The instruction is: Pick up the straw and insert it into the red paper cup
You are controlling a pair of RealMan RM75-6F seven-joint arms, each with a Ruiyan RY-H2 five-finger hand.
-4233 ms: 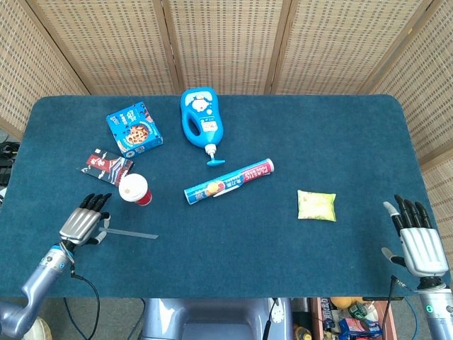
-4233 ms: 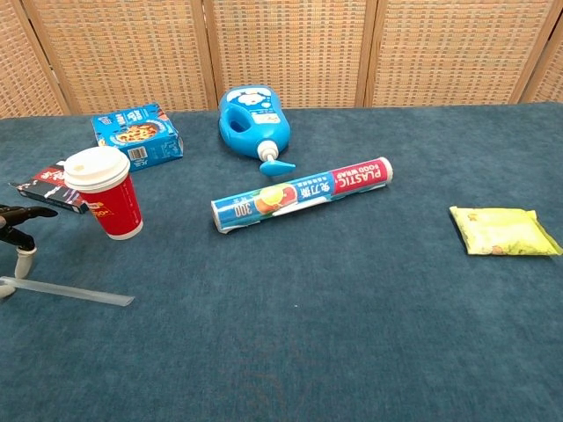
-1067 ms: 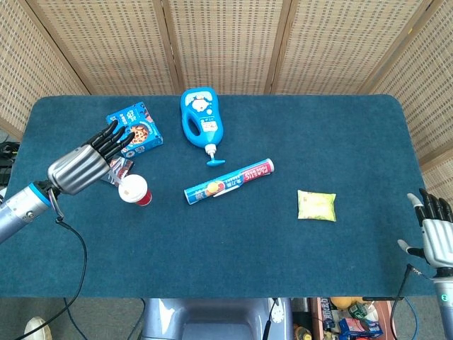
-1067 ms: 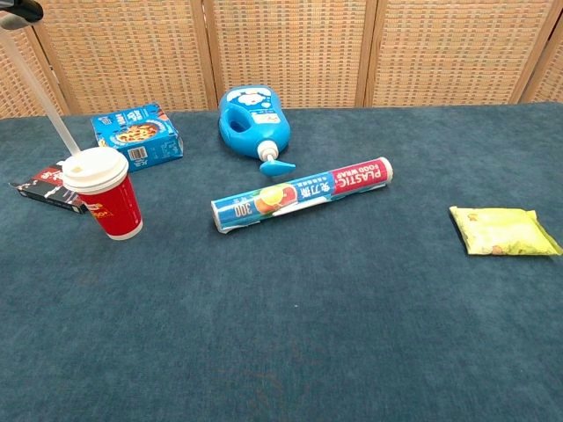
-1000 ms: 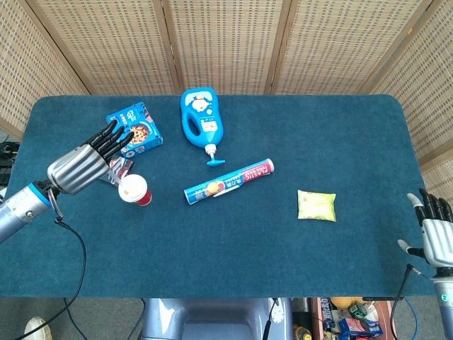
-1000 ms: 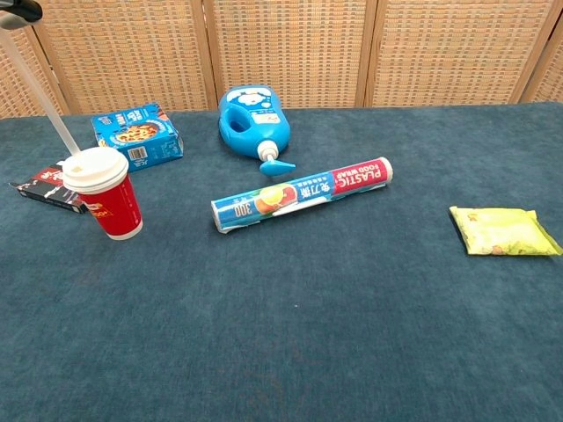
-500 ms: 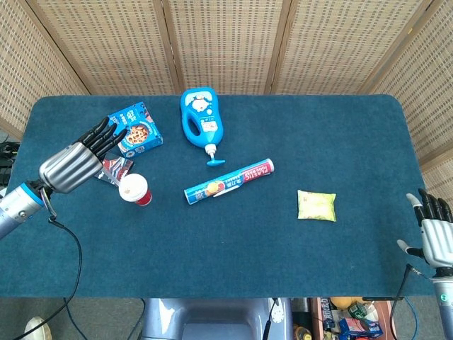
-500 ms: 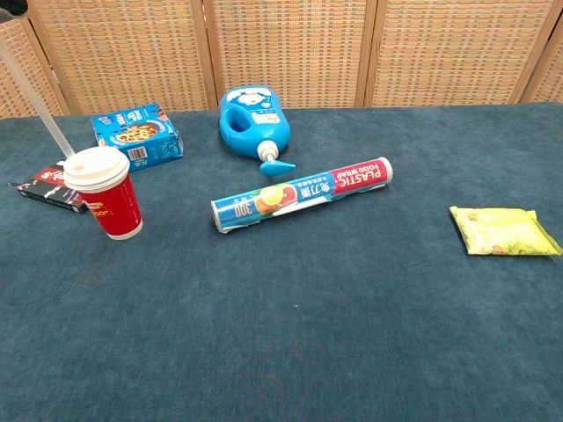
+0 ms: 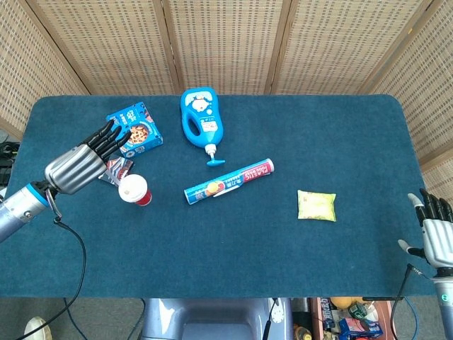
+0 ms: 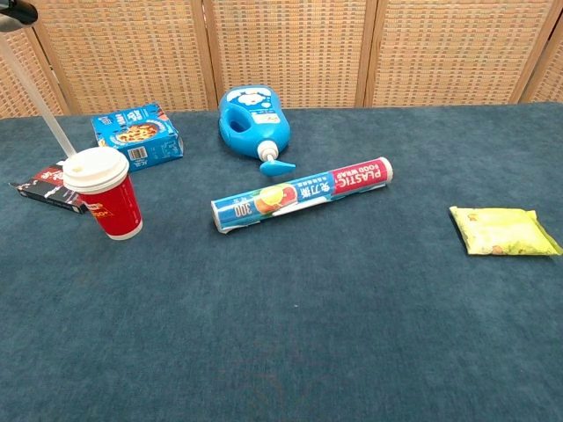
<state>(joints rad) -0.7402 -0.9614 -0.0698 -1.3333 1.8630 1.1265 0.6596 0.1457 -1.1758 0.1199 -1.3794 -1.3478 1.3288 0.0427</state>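
The red paper cup (image 9: 134, 191) (image 10: 110, 200) with a white lid stands upright at the table's left. My left hand (image 9: 78, 164) hovers above and to the left of it, holding the clear straw (image 10: 40, 97). In the chest view only a dark bit of the left hand (image 10: 16, 10) shows at the top-left corner, with the straw slanting down from it to the far rim of the lid. Whether the tip is inside the lid I cannot tell. My right hand (image 9: 433, 237) hovers at the table's near right corner, fingers apart, holding nothing.
A blue snack box (image 9: 134, 129) and a dark packet (image 10: 44, 186) lie behind the cup. A blue pump bottle (image 9: 199, 117) lies at the back, a plastic-wrap roll (image 9: 228, 181) in the middle, a yellow packet (image 9: 316, 205) to the right.
The straw, earlier flat on the table under my left hand, is now lifted and slanted over the cup. In the last half second the hand shifted slightly toward the cup.
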